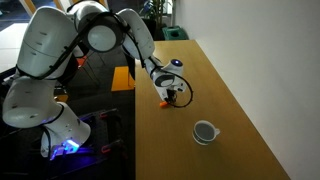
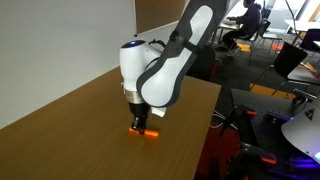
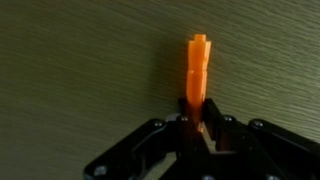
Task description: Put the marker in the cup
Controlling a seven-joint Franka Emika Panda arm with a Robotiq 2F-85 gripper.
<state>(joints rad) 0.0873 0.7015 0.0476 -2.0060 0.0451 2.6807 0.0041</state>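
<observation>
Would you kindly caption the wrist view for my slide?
Gripper, jaws pinching one end of the orange marker, wooden table behind.

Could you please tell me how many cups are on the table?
1. The cup stands on the table, apart from the marker; it shows in an exterior view only, and the arm could hide another.

Open tabletop (image 1: 238,95) separates the cup (image 1: 205,131) from the gripper (image 3: 198,116) clamping the marker (image 3: 197,70).

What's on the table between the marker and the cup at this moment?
Nothing. In an exterior view, the stretch of table from the marker to the cup is bare wood.
</observation>
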